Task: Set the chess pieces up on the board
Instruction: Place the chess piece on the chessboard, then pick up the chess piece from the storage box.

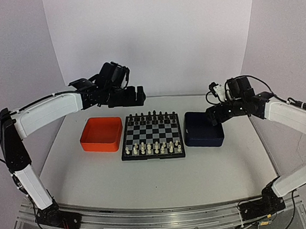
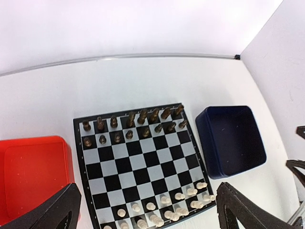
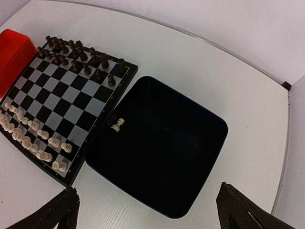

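Nearly done: the white chess pieces (image 1: 154,146) fill the near rows of the board (image 1: 152,126), and one last piece (image 3: 117,125) lies in the blue tray (image 3: 190,186). Left jaws and right jaws are wide open and empty. Next move, I reckon: right arm drops in and pinches it.

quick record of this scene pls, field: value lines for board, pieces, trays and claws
board: middle, between the trays
black pieces: far two rows
white pieces: near rows, uneven
orange tray: left of board, looks empty
blue tray: right of board
stray piece: white, in the blue tray
left claw: open, empty, near board's far left corner
right claw: open, empty, over blue tray
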You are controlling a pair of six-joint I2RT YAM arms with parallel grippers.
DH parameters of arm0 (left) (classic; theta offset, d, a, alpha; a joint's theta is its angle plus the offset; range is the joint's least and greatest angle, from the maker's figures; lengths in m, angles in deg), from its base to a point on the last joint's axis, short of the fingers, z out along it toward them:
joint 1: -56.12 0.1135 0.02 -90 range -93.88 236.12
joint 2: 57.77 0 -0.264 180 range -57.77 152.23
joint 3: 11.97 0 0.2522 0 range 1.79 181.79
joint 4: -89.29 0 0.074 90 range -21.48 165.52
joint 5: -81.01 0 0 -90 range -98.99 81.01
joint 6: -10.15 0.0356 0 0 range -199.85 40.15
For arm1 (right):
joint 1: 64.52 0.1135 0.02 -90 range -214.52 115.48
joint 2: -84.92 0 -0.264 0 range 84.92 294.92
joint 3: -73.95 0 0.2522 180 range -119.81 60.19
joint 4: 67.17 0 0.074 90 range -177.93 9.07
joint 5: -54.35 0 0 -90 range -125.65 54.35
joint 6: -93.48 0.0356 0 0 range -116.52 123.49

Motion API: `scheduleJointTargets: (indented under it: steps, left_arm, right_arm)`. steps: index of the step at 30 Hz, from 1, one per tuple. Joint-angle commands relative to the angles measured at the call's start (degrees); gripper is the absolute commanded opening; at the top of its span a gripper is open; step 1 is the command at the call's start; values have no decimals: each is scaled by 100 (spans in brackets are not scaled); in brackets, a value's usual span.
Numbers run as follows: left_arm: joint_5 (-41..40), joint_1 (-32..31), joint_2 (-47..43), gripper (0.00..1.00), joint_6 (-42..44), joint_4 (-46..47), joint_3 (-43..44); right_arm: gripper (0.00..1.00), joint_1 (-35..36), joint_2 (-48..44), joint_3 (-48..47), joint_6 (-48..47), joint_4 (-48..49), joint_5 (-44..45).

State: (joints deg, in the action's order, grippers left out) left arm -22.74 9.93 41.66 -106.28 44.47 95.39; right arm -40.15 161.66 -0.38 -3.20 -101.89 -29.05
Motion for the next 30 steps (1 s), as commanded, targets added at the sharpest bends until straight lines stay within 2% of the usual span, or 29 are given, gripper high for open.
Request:
scheduleJointTargets:
  steps: [1, 4, 7, 10, 13, 18, 21, 25, 30]
  left_arm:
    - [12, 77, -245, 100, 441, 782, 54]
    - [257, 247, -171, 100, 598, 1070, 9]
    - [655, 589, 21, 100, 563, 1315, -17]
    - [1137, 999, 252, 100, 401, 1549, 36]
    - [878, 1107, 521, 100, 323, 1400, 354]
    - [721, 1135, 1067, 100, 323, 962, 1122]
    - [554, 1150, 1399, 100, 337, 929, 1521]
    - [606, 1205, 1844, 100, 484, 1283, 1997]
    - [665, 1299, 2403, 100, 556, 1137, 2647]
  right_arm:
    - [98, -891, 795, -853, -356, -238, -2336]
    - [98, -1103, 1411, -1519, -1474, -992, -2917]
    - [98, -1144, 1814, -1695, -2731, -1435, -3117]
    - [98, -1275, 2221, -2058, -3313, -1725, -2984]
    - [98, -1367, 2630, -2250, -3880, -1894, -2943]
    - [96, -1369, 3417, -2727, -4168, -1895, -2869]
    - [93, -1371, 3987, -3235, -3761, -1903, -2872]
    - [92, -1365, 4355, -3335, -4076, -1835, -3190]
    - [90, -1368, 4818, -3510, -4461, -1787, -3660]
